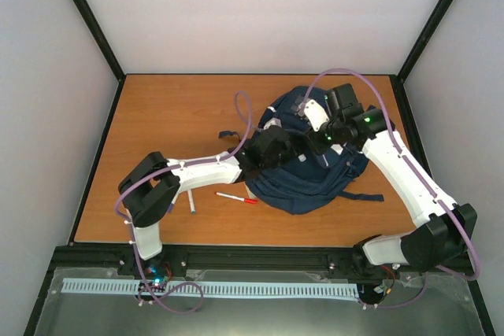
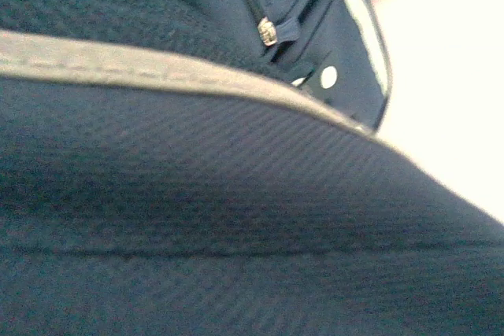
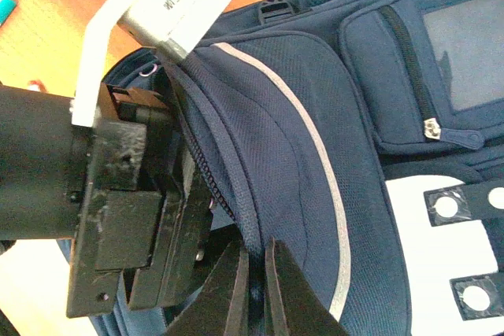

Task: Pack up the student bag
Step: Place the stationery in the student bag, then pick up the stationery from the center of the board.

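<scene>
Wooden table (image 1: 157, 116), and the blue backpack (image 1: 315, 182) sits right under both claws. My right claw (image 3: 256, 293) is squeezed almost closed on a fold of fabric by the zipper opening. The left claw (image 1: 274, 149) is just beside it, pressed into the bag, but its own camera shows only fabric so I can't tell its grip. A red pen (image 1: 237, 198) and a white marker (image 1: 190, 202) lie on the near side of the left claw, off the bag

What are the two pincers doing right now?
Left pincer: cannot be told, pressed against the student bag.
Right pincer: closed on the student bag's edge.
</scene>
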Tool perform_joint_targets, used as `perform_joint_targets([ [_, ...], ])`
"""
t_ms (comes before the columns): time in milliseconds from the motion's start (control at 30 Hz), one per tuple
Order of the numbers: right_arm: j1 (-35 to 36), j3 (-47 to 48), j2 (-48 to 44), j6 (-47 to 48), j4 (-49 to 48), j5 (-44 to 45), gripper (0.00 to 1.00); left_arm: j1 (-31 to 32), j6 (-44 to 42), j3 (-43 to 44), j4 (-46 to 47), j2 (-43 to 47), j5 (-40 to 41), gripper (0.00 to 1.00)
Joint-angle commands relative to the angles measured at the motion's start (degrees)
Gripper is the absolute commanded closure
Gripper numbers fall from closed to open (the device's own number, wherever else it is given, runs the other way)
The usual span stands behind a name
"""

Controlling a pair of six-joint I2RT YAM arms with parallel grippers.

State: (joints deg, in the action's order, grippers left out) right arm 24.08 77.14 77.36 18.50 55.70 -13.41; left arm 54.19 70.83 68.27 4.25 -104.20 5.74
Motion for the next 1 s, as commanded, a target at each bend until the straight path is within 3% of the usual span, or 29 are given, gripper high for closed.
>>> perform_joint_targets([
  [0, -2.38, 3.76, -1.86, -0.87, -5.06, -4.5, 0.97, -0.49, 2.44, 5.59, 2.78, -1.57, -2.62, 0.43],
  [233, -5.45, -1.08, -4.19, -0.16, -9.65, -4.59, 0.97, 0.05, -6.34, 3.0, 0.18, 2.99, -2.06, 0.36],
  [467, -6.94, -9.64, -6.61, -0.91, -15.8, -5.13, 0.97, 2.28, -15.61, -4.85, -4.82, 12.25, -4.43, 0.34],
  [600, -7.33, -13.64, -7.49, -0.58, -17.85, -6.62, 0.97, 4.73, -20.17, -6.72, -13.88, 18.49, -1.91, 0.33],
  [800, -8.55, -19.36, -12.32, -1.81, -23.17, -6.9, 0.97, 4.91, -19.23, -13.3, -26.25, 29.13, 3.83, 0.29],
  [967, -12.74, -22.46, -15.12, -3.16, -26.53, -9.15, 0.97, 3.67, -15.96, -17.76, -36.76, 37.51, 12.82, 0.21],
])
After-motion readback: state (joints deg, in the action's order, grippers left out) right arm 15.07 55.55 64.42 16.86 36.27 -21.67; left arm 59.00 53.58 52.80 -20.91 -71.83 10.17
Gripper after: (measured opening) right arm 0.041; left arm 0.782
